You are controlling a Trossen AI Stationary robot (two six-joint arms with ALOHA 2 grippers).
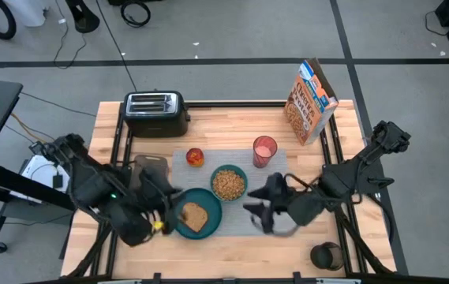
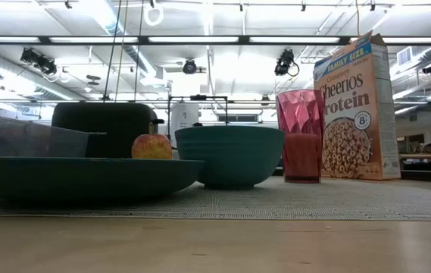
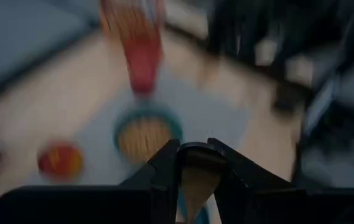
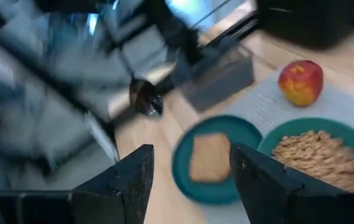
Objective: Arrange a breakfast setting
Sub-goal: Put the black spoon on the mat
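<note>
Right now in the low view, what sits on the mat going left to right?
Round teal plate → small red-orange apple → teal bowl → pink faceted cup, all on the grey ribbed placemat.

A black two-slot toaster (image 1: 156, 113) stands well beyond the left gripper. An orange-and-blue cardboard cereal box (image 1: 311, 101) stands well beyond the right gripper, and a dark round cup (image 1: 326, 256) sits at the table's near right corner.

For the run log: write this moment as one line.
toast on plate | cereal in bowl | left pincer beside plate | right pincer open over placemat
</note>
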